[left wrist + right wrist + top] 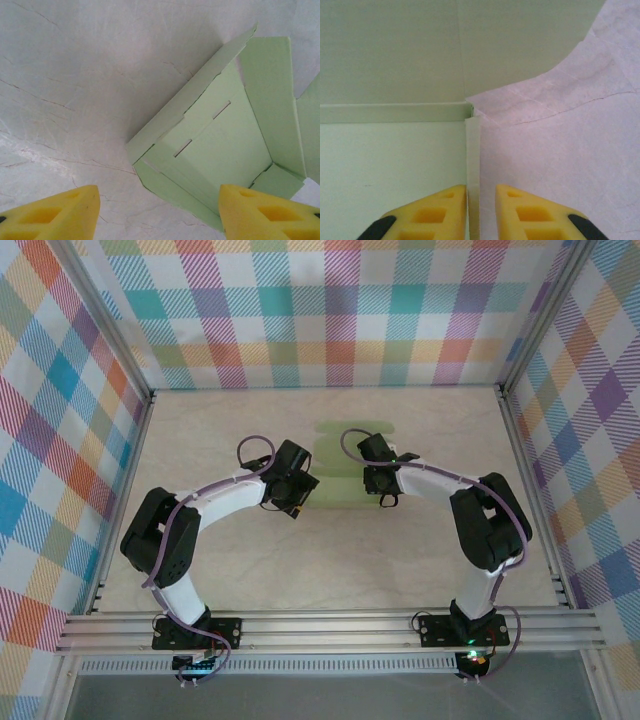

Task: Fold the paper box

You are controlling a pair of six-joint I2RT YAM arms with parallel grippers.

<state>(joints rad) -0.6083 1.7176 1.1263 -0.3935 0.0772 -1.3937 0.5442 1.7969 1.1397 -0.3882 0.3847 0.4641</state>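
Right gripper [481, 189] sat narrowly parted astride an upright wall of the paper box [390, 160], left gripper [158, 200] wide, empty; an off-centre pinch likely risked buckling that thin wall.

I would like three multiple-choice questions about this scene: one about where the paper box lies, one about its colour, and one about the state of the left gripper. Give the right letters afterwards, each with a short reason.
1. Where does the paper box lie?
A. Against the left wall
B. Between the left gripper and the right gripper
C. Beside the arm bases

2. What colour is the paper box?
A. White
B. Orange
C. Pale green

3. In what state is the left gripper?
A. Open
B. Shut on the paper box
C. Shut on nothing

Answers:
1. B: the top view shows the box in the gap between the two grippers.
2. C: every view shows it as pale green.
3. A: its yellow fingertips stand wide apart and clamp nothing.
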